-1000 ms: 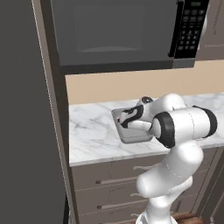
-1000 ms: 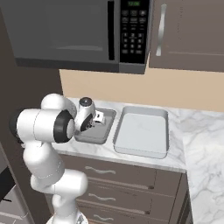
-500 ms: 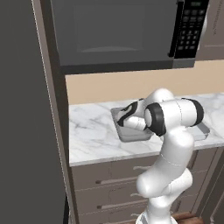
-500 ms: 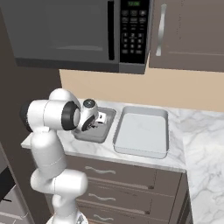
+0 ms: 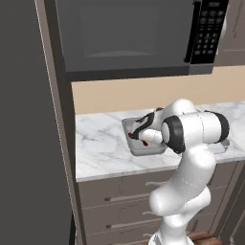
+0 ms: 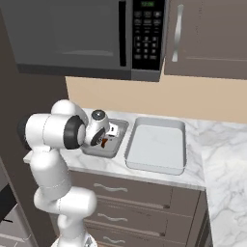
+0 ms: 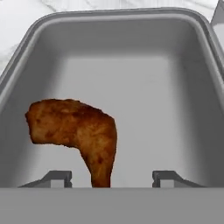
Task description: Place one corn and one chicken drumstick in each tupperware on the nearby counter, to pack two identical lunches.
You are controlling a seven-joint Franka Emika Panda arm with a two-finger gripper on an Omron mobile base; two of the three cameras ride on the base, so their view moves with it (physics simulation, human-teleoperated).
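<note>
White marble-patterned worktop (image 6: 159,174) with grey veins, over grey drawer fronts (image 6: 144,202) with bar handles; a dark microwave (image 6: 77,36) hangs above, its keypad lettering too small to read. The mid-grey tupperware (image 7: 131,57) sits on the worktop, with the pale larger tupperware (image 6: 157,144) just beside it at 3 o'clock in the right base view. The arm bends over the smaller tray, its hand (image 7: 111,177) spread wide. In the hand view a chicken drumstick (image 7: 76,131) lies between the fingertips (image 7: 54,178) touching neither, toward 8 o'clock in the tray.
</note>
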